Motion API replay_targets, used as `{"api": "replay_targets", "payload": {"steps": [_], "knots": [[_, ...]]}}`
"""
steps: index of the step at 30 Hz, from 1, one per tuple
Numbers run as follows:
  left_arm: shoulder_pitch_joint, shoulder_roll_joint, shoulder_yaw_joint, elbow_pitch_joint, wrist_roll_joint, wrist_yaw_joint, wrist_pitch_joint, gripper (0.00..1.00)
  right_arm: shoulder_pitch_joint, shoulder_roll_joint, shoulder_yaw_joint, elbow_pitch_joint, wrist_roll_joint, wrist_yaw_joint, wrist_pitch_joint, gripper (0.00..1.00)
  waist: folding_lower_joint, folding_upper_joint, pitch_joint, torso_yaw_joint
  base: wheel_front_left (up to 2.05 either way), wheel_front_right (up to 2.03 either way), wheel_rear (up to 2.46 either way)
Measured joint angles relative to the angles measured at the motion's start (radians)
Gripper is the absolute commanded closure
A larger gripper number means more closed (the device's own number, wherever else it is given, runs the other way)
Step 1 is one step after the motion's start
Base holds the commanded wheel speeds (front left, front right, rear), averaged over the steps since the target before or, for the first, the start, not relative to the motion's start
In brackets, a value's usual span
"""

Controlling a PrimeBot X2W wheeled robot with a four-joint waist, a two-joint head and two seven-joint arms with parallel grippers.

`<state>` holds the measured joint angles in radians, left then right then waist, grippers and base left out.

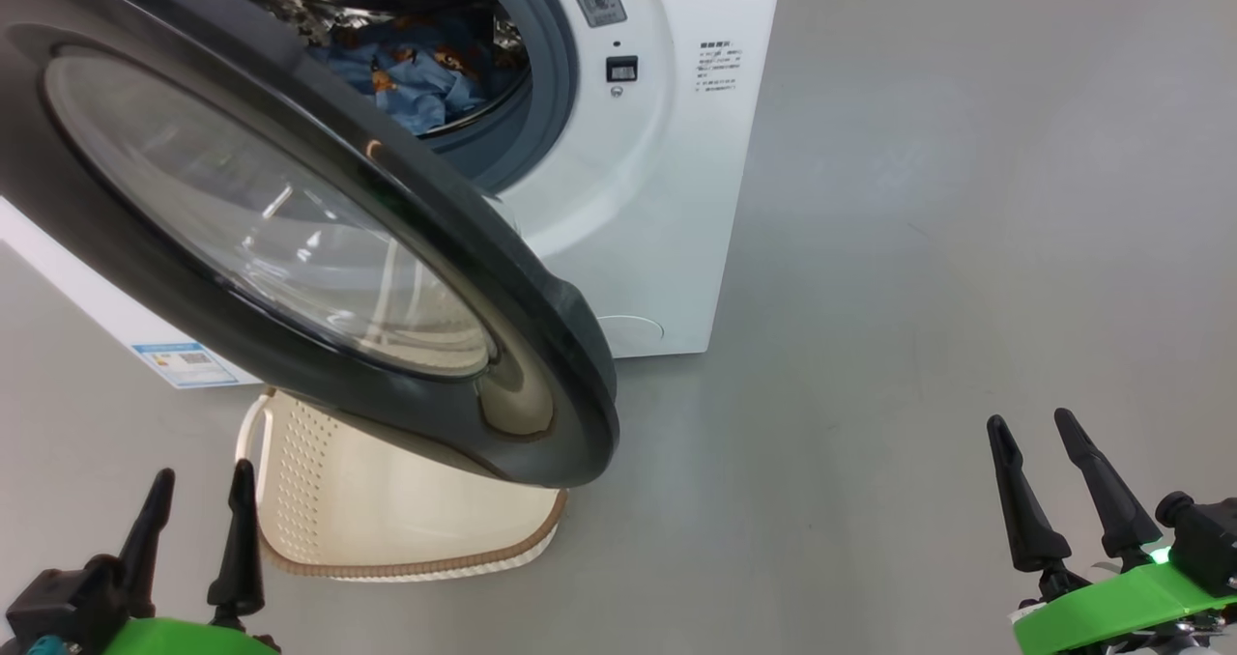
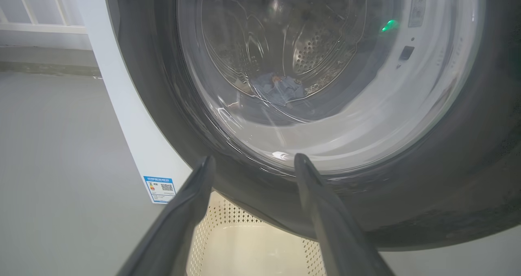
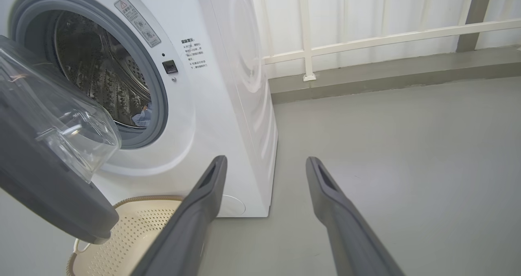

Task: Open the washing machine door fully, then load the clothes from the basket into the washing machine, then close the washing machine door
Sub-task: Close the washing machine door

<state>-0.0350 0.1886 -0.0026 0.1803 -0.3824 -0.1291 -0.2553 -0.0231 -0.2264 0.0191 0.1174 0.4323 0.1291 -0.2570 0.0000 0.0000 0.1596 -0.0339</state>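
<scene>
The clothes already lie low in the drum, and what shows of the inside of the basket is bare, so I judge the step in hand to be shutting the washing machine door. It stands swung out from the washing machine, its free edge hanging over the basket, which sits on the floor against the foot of the machine's front. The left claw is spread wide and holds nothing; it faces the door's outer side from beside the basket. The right claw, likewise spread and empty, hovers over bare floor well apart from the door. To close well, press on the black ring near the free edge, far from the hinge side, not on the glass, and follow the door's arc until it meets the small dark latch socket. The ring is glossy and curved, so a fingertip could skid; a flat, steady push suits it better. Check first that no cloth drapes over the blue-grey rubber gasket; here the soft, crumpled fabric seems to sit behind it. The bulging clear bowl must enter the round opening squarely. The drum is perforated steel, the basket thin perforated cream plastic with a brown woven-look rim, the cabinet smooth white.
</scene>
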Motion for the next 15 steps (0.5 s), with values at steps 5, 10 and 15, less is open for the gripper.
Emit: {"api": "replay_targets", "payload": {"steps": [5, 10, 15], "knots": [[0.000, -0.010, -0.001, 0.004, 0.000, 0.000, 0.000, 0.00, 0.000, 0.001, 0.013, -0.009, 0.001, 0.000, 0.000, 1.00, 0.0000, 0.0000, -0.009, 0.017, 0.00, 0.00, 0.00], [0.017, -0.028, 0.004, 0.003, 0.000, 0.000, 0.000, 0.00, -0.020, 0.000, 0.052, -0.058, 0.003, 0.000, 0.000, 1.00, 0.0000, 0.0000, -0.023, 0.041, 0.00, 0.00, 0.00], [0.036, -0.046, 0.006, -0.002, 0.000, 0.000, 0.000, 0.00, -0.090, -0.006, 0.128, -0.163, 0.010, 0.000, 0.000, 1.00, 0.0000, 0.0000, -0.037, 0.071, 0.00, 0.00, 0.00]]}}
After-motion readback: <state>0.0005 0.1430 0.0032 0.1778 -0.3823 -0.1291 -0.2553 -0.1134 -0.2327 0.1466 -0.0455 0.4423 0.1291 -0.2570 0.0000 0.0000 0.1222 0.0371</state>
